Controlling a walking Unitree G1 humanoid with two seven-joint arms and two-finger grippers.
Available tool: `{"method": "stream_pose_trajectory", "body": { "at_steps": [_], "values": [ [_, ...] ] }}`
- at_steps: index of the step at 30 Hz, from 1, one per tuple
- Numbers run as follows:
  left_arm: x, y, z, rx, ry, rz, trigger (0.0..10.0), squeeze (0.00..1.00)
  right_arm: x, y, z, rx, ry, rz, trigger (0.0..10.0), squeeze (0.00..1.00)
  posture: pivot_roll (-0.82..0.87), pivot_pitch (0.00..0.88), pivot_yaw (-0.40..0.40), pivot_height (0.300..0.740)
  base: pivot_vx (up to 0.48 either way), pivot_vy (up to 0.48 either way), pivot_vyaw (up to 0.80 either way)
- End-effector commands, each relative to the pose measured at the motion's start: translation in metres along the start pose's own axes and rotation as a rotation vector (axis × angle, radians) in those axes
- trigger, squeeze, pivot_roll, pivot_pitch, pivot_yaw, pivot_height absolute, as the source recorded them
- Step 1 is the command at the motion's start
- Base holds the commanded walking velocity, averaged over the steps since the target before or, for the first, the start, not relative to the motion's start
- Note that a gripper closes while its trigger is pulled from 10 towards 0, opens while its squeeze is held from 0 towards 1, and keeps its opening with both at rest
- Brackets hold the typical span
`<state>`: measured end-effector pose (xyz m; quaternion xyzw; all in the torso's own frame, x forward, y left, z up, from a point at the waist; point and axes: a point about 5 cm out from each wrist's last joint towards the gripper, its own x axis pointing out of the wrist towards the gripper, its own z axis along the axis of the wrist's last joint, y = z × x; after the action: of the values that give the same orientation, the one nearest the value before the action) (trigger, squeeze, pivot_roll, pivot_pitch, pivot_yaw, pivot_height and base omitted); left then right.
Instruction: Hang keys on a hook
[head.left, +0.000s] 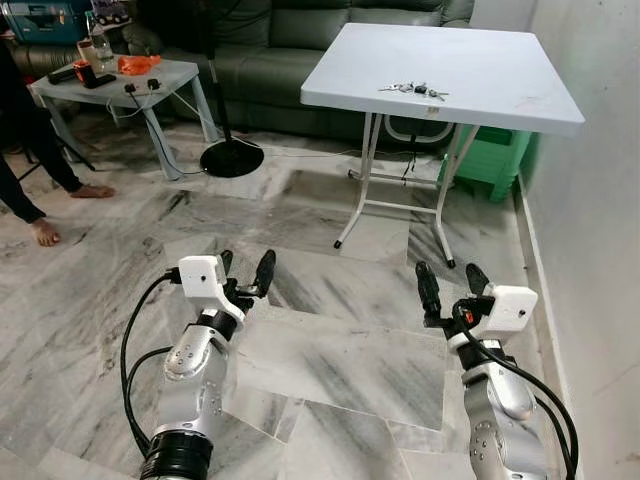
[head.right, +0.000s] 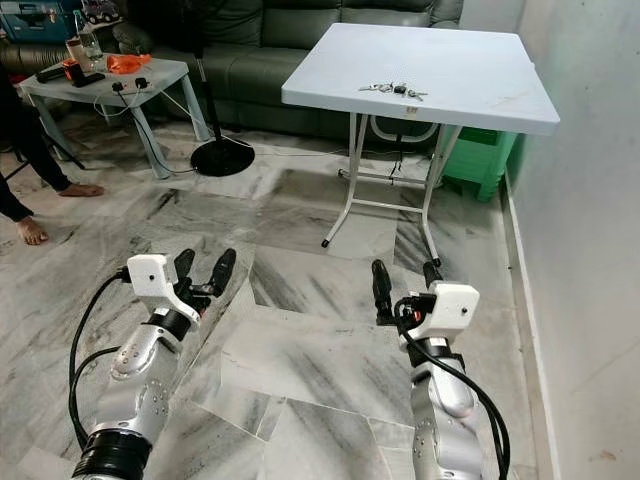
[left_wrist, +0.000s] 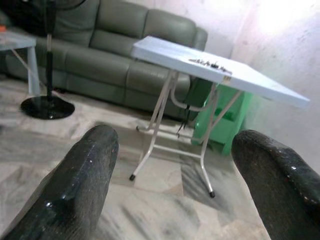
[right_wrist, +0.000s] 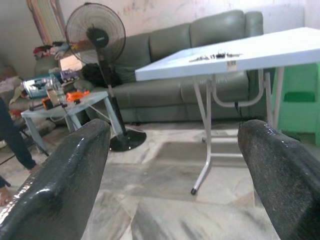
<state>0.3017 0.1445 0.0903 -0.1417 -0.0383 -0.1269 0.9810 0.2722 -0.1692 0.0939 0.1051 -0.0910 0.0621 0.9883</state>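
Keys (head.left: 413, 90) lie in a loose bunch on the white folding table (head.left: 520, 105), toward its near edge, roughly mid-width; untouched. Left gripper (head.left: 246, 270) and right gripper (head.left: 452, 280) both held at about table height over the marble floor (head.left: 330, 350), well short of the table; both sets of fingers spread, holding nothing. Step in hand looks like the approach; robot should walk up square to the near edge, stop close enough for the right arm to reach; no hook visible yet.
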Motion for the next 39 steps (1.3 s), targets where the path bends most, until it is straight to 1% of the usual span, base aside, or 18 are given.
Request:
{"method": "stream_pose_trajectory", "body": {
  "at_steps": [1, 3, 4, 6, 7, 9, 10, 11, 13, 16, 17, 21, 23, 26, 28, 29, 32, 39],
  "values": [
    [-0.003, 0.000, 0.006, 0.004, -0.019, -0.021, 10.0, 0.00, 0.001, 0.004, 0.005, -0.014, -0.011, 0.038, 10.0, 0.00, -0.03, 0.000, 0.023, 0.740, 0.000, 0.000, 0.00],
    [-0.005, -0.001, 0.010, 0.003, -0.037, -0.039, 10.0, 0.00, -0.001, 0.007, 0.008, -0.032, -0.016, 0.065, 10.0, 0.00, -0.03, 0.000, 0.023, 0.740, 0.000, 0.000, 0.00],
    [-0.009, -0.003, 0.016, -0.029, -0.065, -0.056, 10.0, 0.00, -0.003, 0.010, 0.013, -0.034, -0.041, 0.089, 10.0, 0.00, -0.03, 0.000, 0.021, 0.740, 0.000, 0.000, 0.00],
    [-0.011, -0.004, 0.019, -0.031, -0.080, -0.057, 10.0, 0.00, -0.005, 0.011, 0.015, -0.036, -0.047, 0.093, 10.0, 0.00, -0.03, 0.000, 0.021, 0.740, 0.000, 0.000, 0.00],
    [-0.019, -0.003, 0.019, -0.029, -0.084, -0.066, 10.0, 0.00, -0.011, 0.010, 0.014, -0.053, -0.040, 0.103, 10.0, 0.00, -0.03, 0.000, 0.021, 0.740, 0.000, 0.000, 0.00],
    [-0.022, -0.002, 0.018, -0.026, -0.081, -0.072, 10.0, 0.00, -0.014, 0.010, 0.014, -0.059, -0.033, 0.107, 10.0, 0.00, -0.03, 0.000, 0.021, 0.740, 0.000, 0.000, 0.00],
    [-0.027, 0.001, 0.014, -0.034, -0.061, -0.062, 10.0, 0.00, -0.019, 0.008, 0.012, -0.057, -0.019, 0.110, 10.0, 0.00, -0.03, 0.000, 0.023, 0.740, 0.000, 0.000, 0.00],
    [-0.036, 0.007, 0.007, -0.034, -0.016, -0.045, 10.0, 0.00, -0.025, 0.003, 0.009, -0.070, 0.004, 0.098, 10.0, 0.00, -0.03, 0.000, 0.023, 0.740, 0.000, 0.000, 0.00],
    [-0.040, 0.009, 0.005, -0.025, -0.004, -0.042, 10.0, 0.00, -0.029, 0.000, 0.008, -0.066, 0.014, 0.092, 10.0, 0.00, -0.04, 0.000, 0.026, 0.740, 0.000, 0.000, 0.00],
    [-0.040, 0.010, 0.006, -0.042, 0.016, -0.036, 10.0, 0.00, -0.028, -0.002, 0.009, -0.042, 0.019, 0.070, 10.0, 0.00, -0.03, 0.000, 0.026, 0.740, 0.000, 0.000, 0.00],
    [-0.037, 0.011, 0.007, -0.038, 0.020, -0.028, 10.0, 0.00, -0.025, -0.001, 0.011, -0.017, 0.010, 0.064, 10.0, 0.00, -0.03, 0.000, 0.027, 0.740, 0.000, 0.000, 0.00],
    [-0.033, 0.012, 0.010, -0.051, 0.016, -0.014, 10.0, 0.00, -0.022, 0.003, 0.016, 0.017, -0.011, 0.055, 10.0, 0.00, -0.04, 0.000, 0.027, 0.740, 0.000, 0.000, 0.00],
    [-0.031, 0.009, 0.014, -0.039, 0.008, -0.041, 10.0, 0.00, -0.021, 0.006, 0.020, 0.029, -0.020, 0.061, 10.0, 0.00, -0.04, 0.000, 0.027, 0.740, 0.000, 0.000, 0.00],
    [-0.030, 0.009, 0.014, -0.039, 0.015, -0.042, 10.0, 0.00, -0.022, 0.006, 0.019, 0.025, -0.008, 0.070, 10.0, 0.00, -0.04, 0.000, 0.025, 0.740, 0.000, 0.000, 0.00],
    [-0.029, 0.011, 0.014, -0.036, 0.025, -0.044, 10.0, 0.00, -0.024, 0.005, 0.015, -0.026, 0.014, 0.103, 10.0, 0.00, -0.04, 0.000, 0.023, 0.740, 0.000, 0.000, 0.00],
    [-0.029, 0.011, 0.014, -0.036, 0.025, -0.044, 10.0, 0.00, -0.024, 0.005, 0.015, -0.026, 0.014, 0.103, 10.0, 0.00, -0.04, 0.000, 0.023, 0.740, 0.000, 0.000, 0.00],
    [-0.025, 0.012, 0.015, -0.023, 0.031, -0.065, 10.0, 0.00, -0.019, 0.002, 0.017, -0.030, 0.012, 0.101, 10.0, 0.00, -0.04, 0.000, 0.022, 0.740, 0.000, 0.000, 0.00],
    [-0.015, 0.013, 0.017, -0.043, 0.024, -0.048, 10.0, 0.00, -0.011, -0.002, 0.025, -0.041, -0.011, 0.091, 10.0, 0.00, -0.03, 0.000, 0.022, 0.740, 0.000, 0.000, 0.00]
  ]
}}
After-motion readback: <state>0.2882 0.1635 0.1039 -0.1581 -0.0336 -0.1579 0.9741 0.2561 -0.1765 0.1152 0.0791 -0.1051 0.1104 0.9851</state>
